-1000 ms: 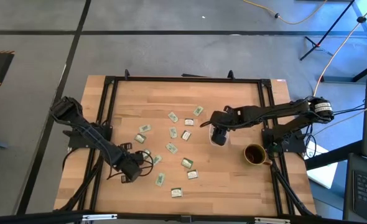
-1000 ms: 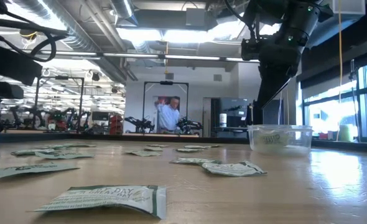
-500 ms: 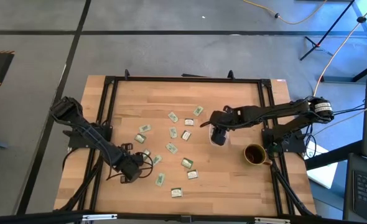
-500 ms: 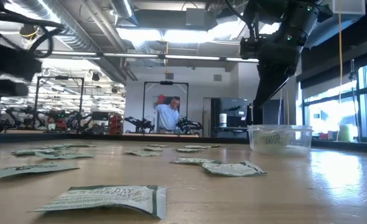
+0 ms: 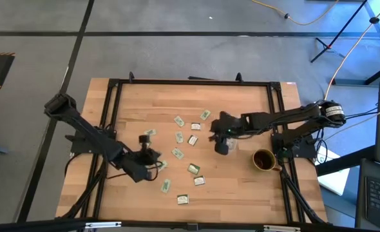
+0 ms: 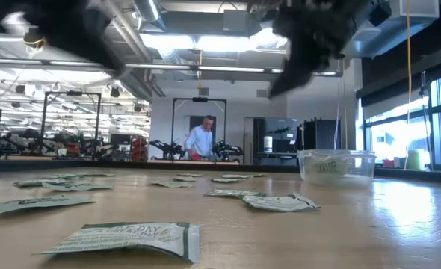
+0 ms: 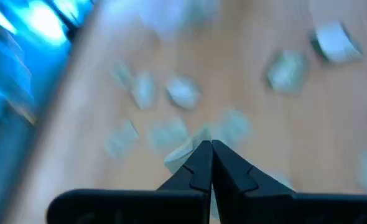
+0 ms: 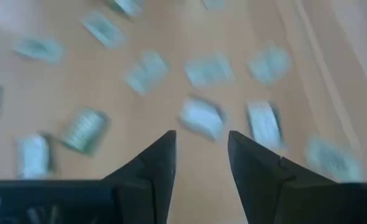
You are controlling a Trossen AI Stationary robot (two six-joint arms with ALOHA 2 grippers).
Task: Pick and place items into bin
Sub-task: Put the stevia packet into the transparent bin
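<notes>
Since a second ago: left hand [image 7: 210,144] shifted up the table [image 5: 241,187] from the near-left cluster and closed. Right hand [image 8: 200,135] swung off the bin [image 6: 336,166] toward the table's middle.

Entry 1, left hand. Fingers pressed tip to tip. A pale packet [image 7: 182,155] shows at the tips in the wrist view, so you appear to have one pinched, though blur keeps this a judgement. Raised above the left scatter, probably to carry across.

Entry 2, right hand. Fingers apart, nothing between them. It hangs just beside the bin. That keeps you at the bin's edge, not over any packet.

Entry 3, bin. One, clear. Stands right of centre, between the scatter and the mug [image 5: 263,159]. The low view shows at least one packet lying inside.

Entry 4, loose packets [image 5: 177,153]. You can count about twelve flat on the table in the high view. They are spread left and centre, mostly apart from one another. None lies close to the bin's right side. Some may be hidden under the arms.

Entry 5, mug. One, dark brown, right of the bin, near the table's right rail. Not part of the job.

Entry 6, person [image 6: 199,140]. One, standing far back in the room, well clear of the table.

Status, as judged: most of the stock is still to be binned.
</notes>
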